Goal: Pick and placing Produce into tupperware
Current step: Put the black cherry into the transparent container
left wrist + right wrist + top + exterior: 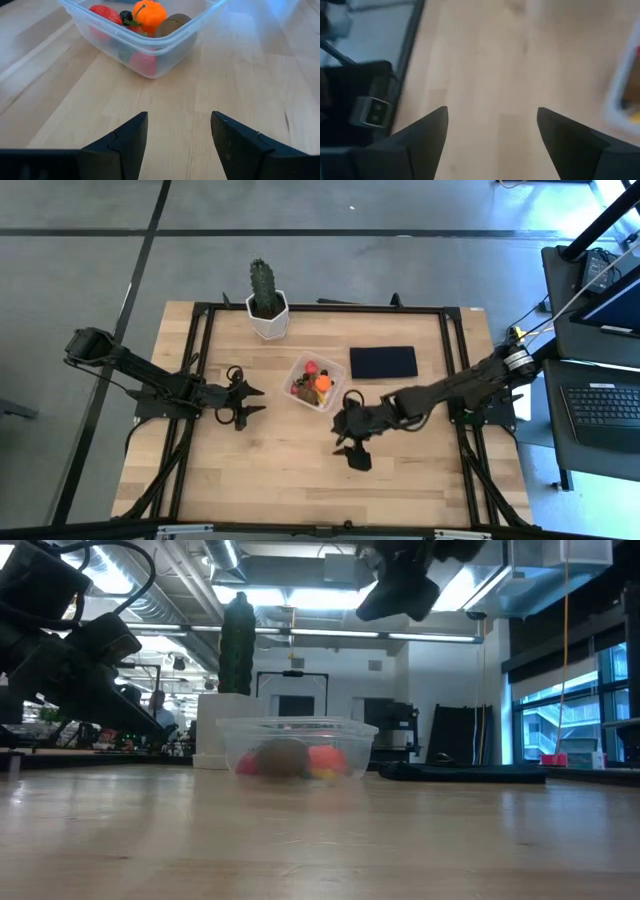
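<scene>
With both hands spread empty, left hand (250,402) at nine o'clock of the tupperware (297,371) and right hand (352,442) at five, the tupperware may be knocked by a careless pass.

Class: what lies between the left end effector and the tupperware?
Only bare wooden table separates the left end effector from the tupperware, per the left wrist view.

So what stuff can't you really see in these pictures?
- Produce, low view: smeared behind the tupperware wall.
- Pieces low in the tupperware, left wrist view: covered by the orange ball and others.
- Tupperware, right wrist view: cut off by the edge, blurred.
</scene>
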You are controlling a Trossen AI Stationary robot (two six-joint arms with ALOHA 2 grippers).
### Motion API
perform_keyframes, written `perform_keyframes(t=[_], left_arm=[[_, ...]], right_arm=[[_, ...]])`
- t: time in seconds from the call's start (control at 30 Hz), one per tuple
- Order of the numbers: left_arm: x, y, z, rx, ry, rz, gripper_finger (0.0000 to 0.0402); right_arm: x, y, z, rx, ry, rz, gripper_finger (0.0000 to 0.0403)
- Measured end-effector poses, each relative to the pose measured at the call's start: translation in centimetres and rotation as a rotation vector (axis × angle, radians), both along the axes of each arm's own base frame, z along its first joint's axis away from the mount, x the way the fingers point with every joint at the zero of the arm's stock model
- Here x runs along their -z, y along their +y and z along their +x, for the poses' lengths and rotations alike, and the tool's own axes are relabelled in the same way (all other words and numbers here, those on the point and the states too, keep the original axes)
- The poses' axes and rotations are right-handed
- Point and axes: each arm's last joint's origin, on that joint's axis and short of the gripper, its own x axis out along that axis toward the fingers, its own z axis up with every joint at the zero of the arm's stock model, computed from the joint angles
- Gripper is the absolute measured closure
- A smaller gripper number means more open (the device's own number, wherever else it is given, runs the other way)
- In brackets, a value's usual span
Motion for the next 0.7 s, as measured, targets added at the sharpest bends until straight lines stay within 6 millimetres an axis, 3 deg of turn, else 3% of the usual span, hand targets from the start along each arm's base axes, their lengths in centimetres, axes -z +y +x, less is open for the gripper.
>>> perform_keyframes(t=[0.17, 0.4, 0.7], left_arm=[[0.0, 0.0, 0.0, 0.002, 0.001, 0.006, 0.0193], [0.0, 0.0, 0.0, 0.001, 0.002, 0.005, 0.0193], [0.0, 0.0, 0.0, 0.0, 0.002, 0.003, 0.0193]], right_arm=[[1.2, 1.1, -0.6, 0.02, -0.012, 0.065, 0.0097], [1.8, 1.1, -1.2, 0.07, 0.084, 0.084, 0.0097], [0.3, 3.7, -2.5, 0.095, 0.197, 0.129, 0.0097]])
